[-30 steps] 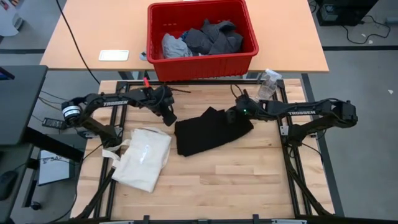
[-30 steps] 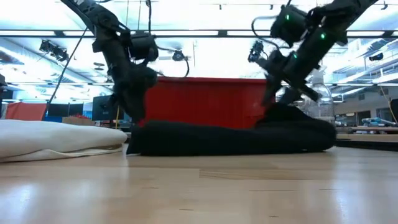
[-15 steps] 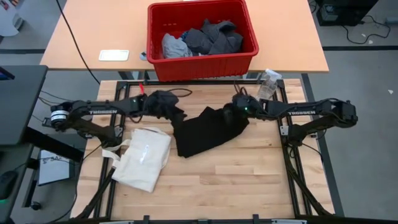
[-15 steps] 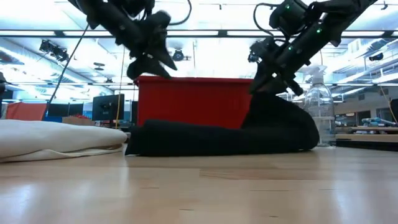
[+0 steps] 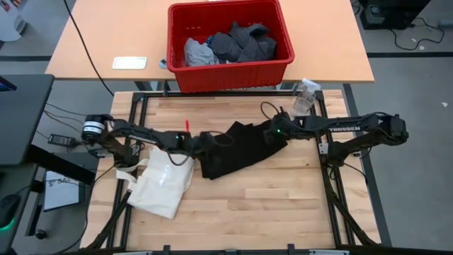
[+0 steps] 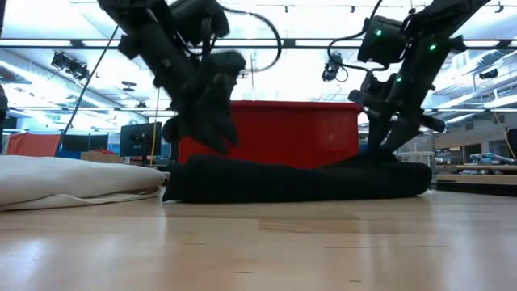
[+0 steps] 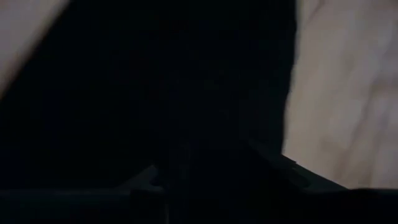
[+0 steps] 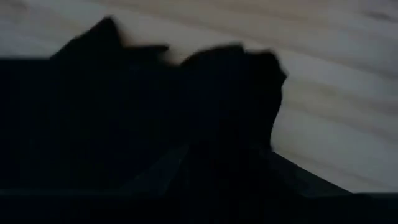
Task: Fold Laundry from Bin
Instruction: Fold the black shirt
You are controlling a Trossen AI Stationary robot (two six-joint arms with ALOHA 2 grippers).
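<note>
A black T-shirt [image 5: 237, 150] lies crumpled on the wooden table in front of the red bin [image 5: 228, 74]. The bin stands on the far table and holds grey and plaid laundry [image 5: 230, 44]. My right gripper [image 5: 272, 132] is low at the T-shirt's far right part and part open; it also shows in the low view [image 6: 389, 145]. My left gripper [image 5: 205, 142] is at the T-shirt's left end, just above it in the low view [image 6: 214, 133]. The wrist views show mostly black cloth. My right gripper is at the T-shirt's far right part [image 5: 267, 136], coming slanting down from the table's right. A bunch of black cloth [image 8: 230, 81] stands right before its fingers. How many layers it has cannot be told. The cloth rests on the table, slack [image 6: 380, 166].
A cream tote bag [image 5: 164, 180] lies on the table's left, close to my left arm. A clear spray bottle [image 5: 306, 95] stands at the far right corner. A white flat object [image 5: 129, 62] lies left of the bin. Bare wood lies toward the near edge [image 5: 248, 212].
My left gripper has swung up, then toward the table's right and near side, and come down at the T-shirt's left end. My right gripper has lifted the T-shirt's right part, then lowered it, so the cloth lies low again.
</note>
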